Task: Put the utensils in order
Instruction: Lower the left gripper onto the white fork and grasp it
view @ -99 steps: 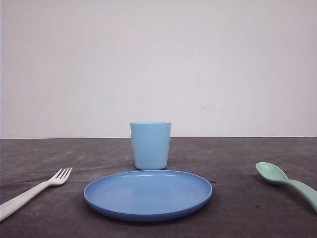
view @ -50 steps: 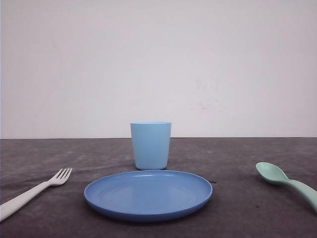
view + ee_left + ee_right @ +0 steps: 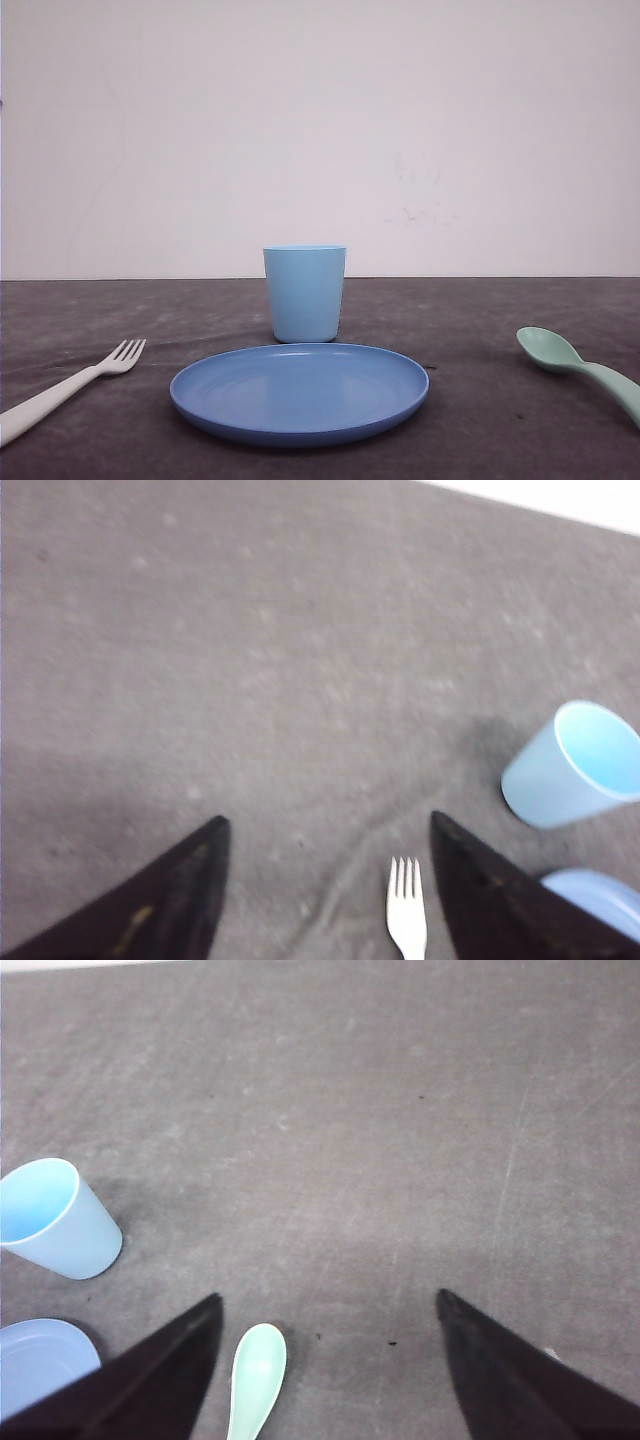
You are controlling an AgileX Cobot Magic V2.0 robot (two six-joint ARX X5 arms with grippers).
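The handle of the cream-white plastic four-tined fork (image 3: 68,385) was cut off at the front view's left edge, that of the pale mint-green plastic spoon (image 3: 575,367) at its right edge, and the round blue plate (image 3: 598,902) was largely cropped in the left wrist view.

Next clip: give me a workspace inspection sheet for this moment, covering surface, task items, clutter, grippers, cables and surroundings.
Surface: dark grey table, faint creases, dry.
Job's things: white fork lying flat left of the plate, tines pointing away; mint spoon lying flat on the right, bowl pointing away.
Clutter: blue plate at centre, nothing on it; light blue cup upright behind it.
Grippers: left gripper open above the fork; right gripper open above the spoon; neither holds anything.
Cables: nothing seen.
Surroundings: plain white wall, slight scuffs.
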